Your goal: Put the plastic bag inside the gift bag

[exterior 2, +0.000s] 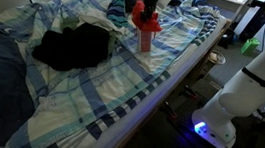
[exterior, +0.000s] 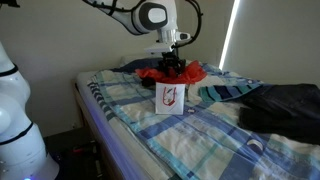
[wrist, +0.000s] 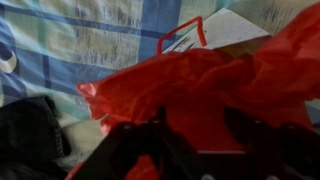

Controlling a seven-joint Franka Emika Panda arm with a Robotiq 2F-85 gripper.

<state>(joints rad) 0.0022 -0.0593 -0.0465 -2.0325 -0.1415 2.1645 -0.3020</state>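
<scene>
The red plastic bag (exterior: 160, 73) bulges over the top of the white gift bag (exterior: 169, 97), which stands upright on the plaid bed. Both exterior views show them, with the plastic bag (exterior 2: 146, 20) on the gift bag (exterior 2: 145, 37). My gripper (exterior: 173, 68) hovers directly over the bag's mouth. In the wrist view the red plastic (wrist: 210, 85) fills most of the frame, and the gift bag's white edge (wrist: 225, 30) with a red handle lies behind it. The gripper's fingers (wrist: 198, 135) stand partly open with red plastic between them, not pinched.
A dark garment (exterior: 280, 105) lies on the bed next to the gift bag and also shows in an exterior view (exterior 2: 70, 47). A blue garment (exterior 2: 1, 79) lies on the bed. A white machine body (exterior 2: 252, 88) stands beside the bed.
</scene>
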